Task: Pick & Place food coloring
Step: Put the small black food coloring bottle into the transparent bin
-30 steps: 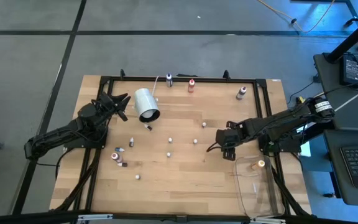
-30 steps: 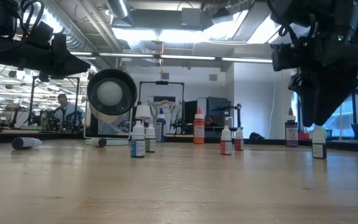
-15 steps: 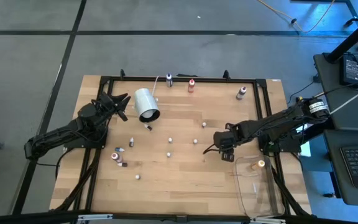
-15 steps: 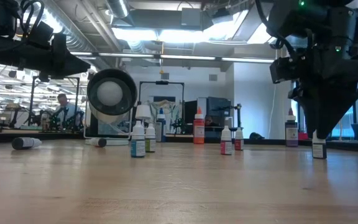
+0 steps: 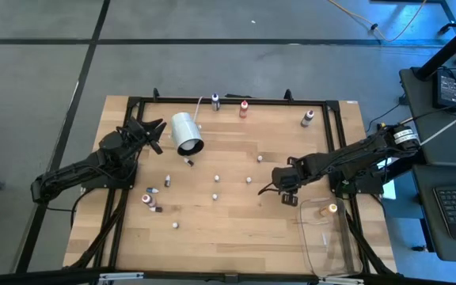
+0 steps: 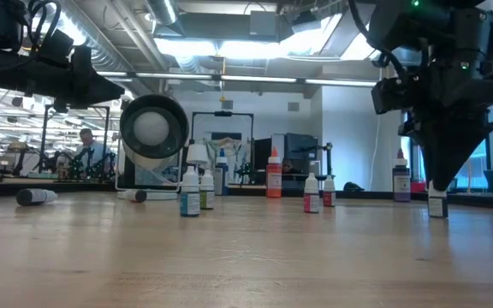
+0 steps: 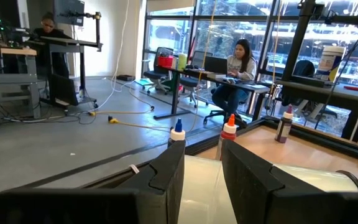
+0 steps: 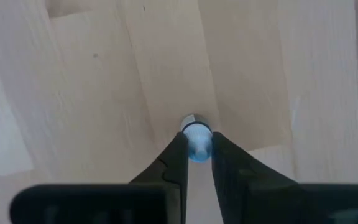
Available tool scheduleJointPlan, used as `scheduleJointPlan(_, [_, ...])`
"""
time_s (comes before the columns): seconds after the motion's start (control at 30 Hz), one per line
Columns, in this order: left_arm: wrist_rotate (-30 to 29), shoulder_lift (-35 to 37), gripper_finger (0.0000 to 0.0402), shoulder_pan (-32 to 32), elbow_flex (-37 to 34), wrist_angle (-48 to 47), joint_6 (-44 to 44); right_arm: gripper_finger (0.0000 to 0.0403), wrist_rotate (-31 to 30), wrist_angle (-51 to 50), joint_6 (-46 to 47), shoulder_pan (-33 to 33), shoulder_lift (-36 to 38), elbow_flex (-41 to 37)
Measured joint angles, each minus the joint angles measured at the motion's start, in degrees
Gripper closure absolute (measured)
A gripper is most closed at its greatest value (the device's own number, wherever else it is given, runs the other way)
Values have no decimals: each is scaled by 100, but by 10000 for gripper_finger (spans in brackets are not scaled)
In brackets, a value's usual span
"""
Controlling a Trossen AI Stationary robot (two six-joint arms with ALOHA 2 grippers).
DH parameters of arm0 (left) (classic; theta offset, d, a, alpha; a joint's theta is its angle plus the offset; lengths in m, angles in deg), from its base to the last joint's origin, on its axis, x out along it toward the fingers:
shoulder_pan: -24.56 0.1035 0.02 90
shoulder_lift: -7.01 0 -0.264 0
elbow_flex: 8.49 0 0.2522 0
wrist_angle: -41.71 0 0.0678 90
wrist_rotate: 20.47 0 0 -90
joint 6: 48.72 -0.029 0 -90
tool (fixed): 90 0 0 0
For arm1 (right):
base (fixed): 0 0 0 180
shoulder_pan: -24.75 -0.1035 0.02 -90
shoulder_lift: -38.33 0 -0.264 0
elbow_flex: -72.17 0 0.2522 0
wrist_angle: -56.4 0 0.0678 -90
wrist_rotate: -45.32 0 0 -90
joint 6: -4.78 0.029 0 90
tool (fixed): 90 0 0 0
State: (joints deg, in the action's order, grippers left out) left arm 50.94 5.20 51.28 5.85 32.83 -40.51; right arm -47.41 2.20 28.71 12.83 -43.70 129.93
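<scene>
Step in hand: grasp. My right claw [image 8: 194, 163] clamped on small bottle [image 8: 197, 137] of food coloring, upright on table [image 5: 236, 229], right-centre, near clear bin [image 5: 327, 245].

Next, I judge: lift straight up, keep bottle vertical, carry to bin.

My left claw [image 7: 202, 175] hovers left of white cylinder [image 5: 186, 133], slightly parted, empty.

Right wrist view shows fingers pinching cap; high view hides bottle under arm. Low view shows bottle base on wood.

Right gripper [image 5: 279, 190] lowered to the table's right-centre, pointing straight down, fingers [image 8: 174, 163] pinched together. Left gripper [image 5: 155, 131] raised at the left edge, arm folded, idle.
</scene>
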Motion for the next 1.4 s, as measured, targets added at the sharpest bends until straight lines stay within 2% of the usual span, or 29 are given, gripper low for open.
scheduleJointPlan(0.13, [0, -1, 297, 0, 0, 0, 0, 347, -3, -131, -73, -3, -1, 334])
scheduleJointPlan(0.33, [0, -2, 297, 0, 0, 0, 0, 347, -14, -1011, -11, -117, 1, 1362])
scheduleJointPlan(0.57, [0, -2, 297, 0, 0, 0, 0, 347, -13, -1806, 656, -923, 6, 2468])
scheduleJointPlan(0.83, [0, -1, 297, 0, 0, 0, 0, 347, -34, -2038, 3007, -2407, 10, 2667])
scheduleJointPlan(1.03, [0, -2, 297, 0, 0, 0, 0, 347, -711, -2044, 4686, -3451, 10, 2602])
scheduleJointPlan(1.13, [0, -2, 297, 0, 0, 0, 0, 347, -951, -2273, 5511, -3850, 10, 2602])
scheduleJointPlan(1.3, [0, 0, 297, 0, 0, -2, 0, 347, -834, -2809, 6892, -4370, -8, 2600])
scheduleJointPlan(1.4, [0, -1, 297, 0, 0, -2, 0, 347, -841, -2931, 7394, -4582, -66, 2600])
